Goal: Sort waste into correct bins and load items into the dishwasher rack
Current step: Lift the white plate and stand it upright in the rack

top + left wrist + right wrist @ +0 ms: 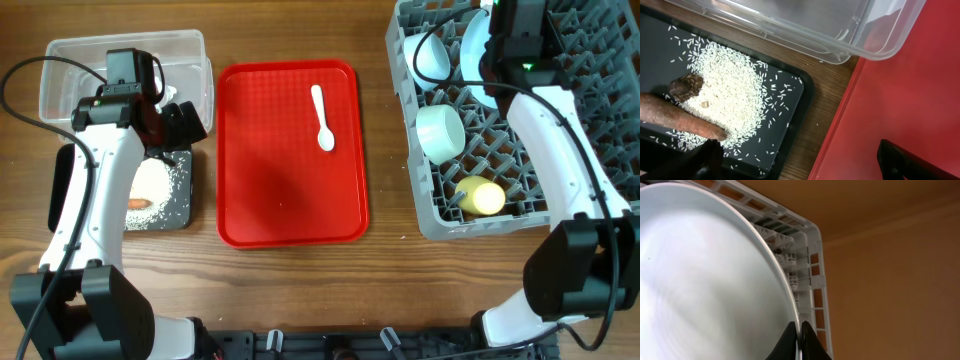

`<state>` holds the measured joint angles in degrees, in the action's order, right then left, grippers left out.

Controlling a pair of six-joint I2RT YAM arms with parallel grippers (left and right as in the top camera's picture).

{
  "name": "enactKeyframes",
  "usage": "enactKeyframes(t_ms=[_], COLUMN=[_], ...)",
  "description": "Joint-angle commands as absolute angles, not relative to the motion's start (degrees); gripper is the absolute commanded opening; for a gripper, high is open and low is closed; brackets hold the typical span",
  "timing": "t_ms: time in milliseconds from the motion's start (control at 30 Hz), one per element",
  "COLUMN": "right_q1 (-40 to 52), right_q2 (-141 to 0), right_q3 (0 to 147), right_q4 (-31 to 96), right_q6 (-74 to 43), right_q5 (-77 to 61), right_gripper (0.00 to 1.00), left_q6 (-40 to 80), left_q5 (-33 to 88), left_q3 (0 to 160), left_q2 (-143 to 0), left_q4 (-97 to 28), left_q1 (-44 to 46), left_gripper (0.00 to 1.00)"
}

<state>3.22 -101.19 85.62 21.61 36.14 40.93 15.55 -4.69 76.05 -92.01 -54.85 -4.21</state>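
Two claws at work: right claw (pixel 799 332) clamped on the pale blue plate (pixel 705 280), left claw (pixel 805 160) spread wide.
The grey dishwasher rack (pixel 600 60) lies below and around the right claw, which grips the plate by its rim. The red tray (pixel 290 180) lies below one side of the left claw and the black tray (pixel 660 55) below the other. The clear tub (pixel 180 50) is just ahead. Rice grains (pixel 730 95), a carrot-like stick (pixel 675 117) and a brown lump (pixel 686 86) lie in the black tray.
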Motion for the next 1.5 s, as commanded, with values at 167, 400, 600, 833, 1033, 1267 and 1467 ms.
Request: enactKeyframes(t_ms=[167, 400, 600, 833, 1033, 1267, 1467], right_q1=[3.5, 3.5, 3.5, 4.0, 6.4, 7.9, 7.9], right_q2=[-102.7, -102.7, -102.8, -103.2, -103.8, -103.8, -102.1], right_q3=[85.4, 85.4, 85.4, 85.4, 85.4, 85.4, 85.4], right_q4=[21.8, 21.7, 21.0, 18.6, 18.7, 18.6, 17.2], right_q6=[35.8, 35.9, 36.1, 39.2, 42.3, 40.8, 26.7], right_q5=[43.7, 43.7, 46.9, 46.4, 45.3, 42.9, 42.7], right_gripper=[0.04, 0.04, 0.04, 0.04, 0.13, 1.0, 1.0], left_q6=[15.5, 15.5, 15.5, 15.5, 15.5, 15.5, 15.5], left_q5=[-5.2, -5.2, -5.2, -5.2, -5.2, -5.2, -5.2], left_q3=[77.1, 77.1, 77.1, 77.1, 77.1, 77.1, 77.1], left_q2=[-90.8, -90.8, -90.8, -90.8, -90.8, -90.8, -90.8], left_q4=[-54.7, -54.7, -54.7, -54.7, -54.7, -54.7, -54.7], left_q1=[-4.5, -4.5, -4.5, -4.5, -4.5, -4.5, -4.5], left_gripper=[1.0, 1.0, 1.0, 1.0, 1.0, 1.0, 1.0])
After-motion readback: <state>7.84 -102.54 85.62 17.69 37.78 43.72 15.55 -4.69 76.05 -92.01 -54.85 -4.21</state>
